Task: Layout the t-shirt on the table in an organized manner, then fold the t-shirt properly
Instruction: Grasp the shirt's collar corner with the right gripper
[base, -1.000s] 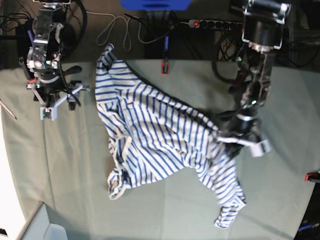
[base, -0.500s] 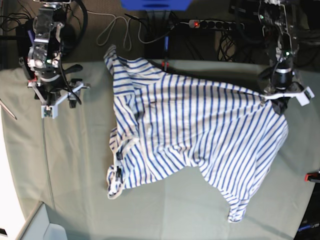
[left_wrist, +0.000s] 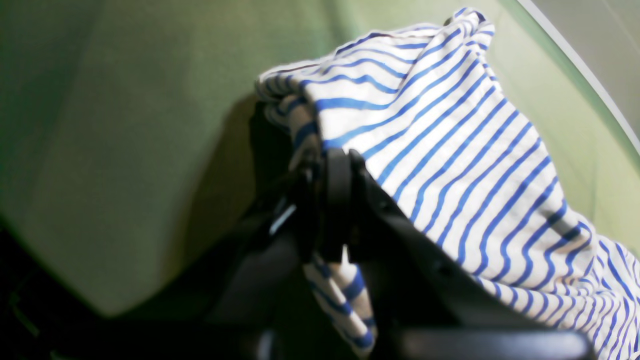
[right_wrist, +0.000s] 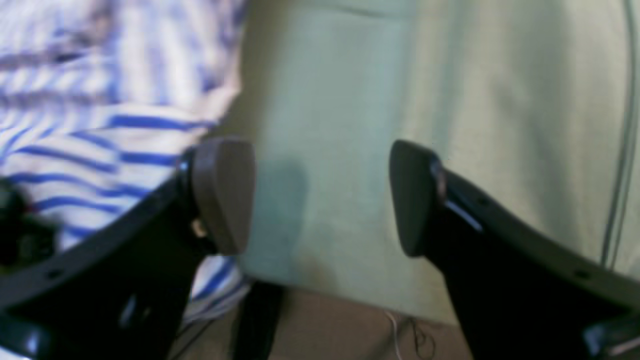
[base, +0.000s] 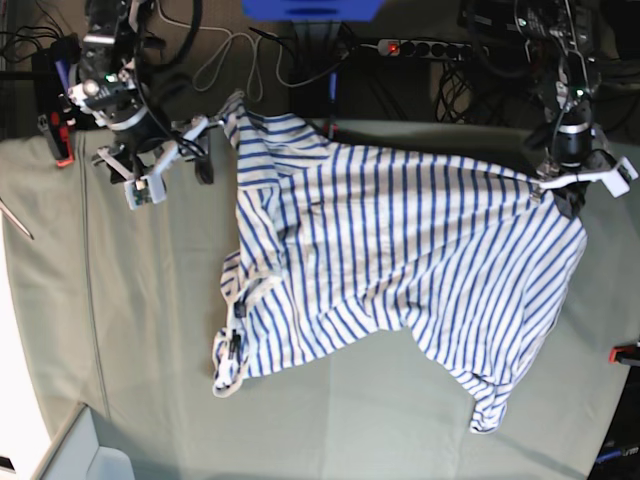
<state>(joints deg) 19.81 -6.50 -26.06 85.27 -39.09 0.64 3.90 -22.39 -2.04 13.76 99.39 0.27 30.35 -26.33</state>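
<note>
The blue-striped white t-shirt (base: 400, 260) lies partly spread on the grey-green table (base: 120, 330), running from the far edge left of the middle to near the right edge. My left gripper (base: 562, 188) is shut on the t-shirt's edge at the far right. The left wrist view shows its tips (left_wrist: 332, 165) pinching bunched striped fabric (left_wrist: 450, 150) well above the table (left_wrist: 125, 125). My right gripper (base: 198, 148) is open and empty beside the t-shirt's far left corner. In the right wrist view the gripper (right_wrist: 320, 197) is spread over bare table (right_wrist: 350, 100), with the t-shirt (right_wrist: 100, 125) at its left finger.
Red clamps sit on the far edge (base: 330, 132) and the right edge (base: 625, 352). Cables and a power strip (base: 420, 47) lie behind the table. A white box (base: 85, 452) stands at the front left corner.
My left gripper has pulled the t-shirt's edge right and away, spreading it wider. My right arm has swung right toward the t-shirt's far left corner.
</note>
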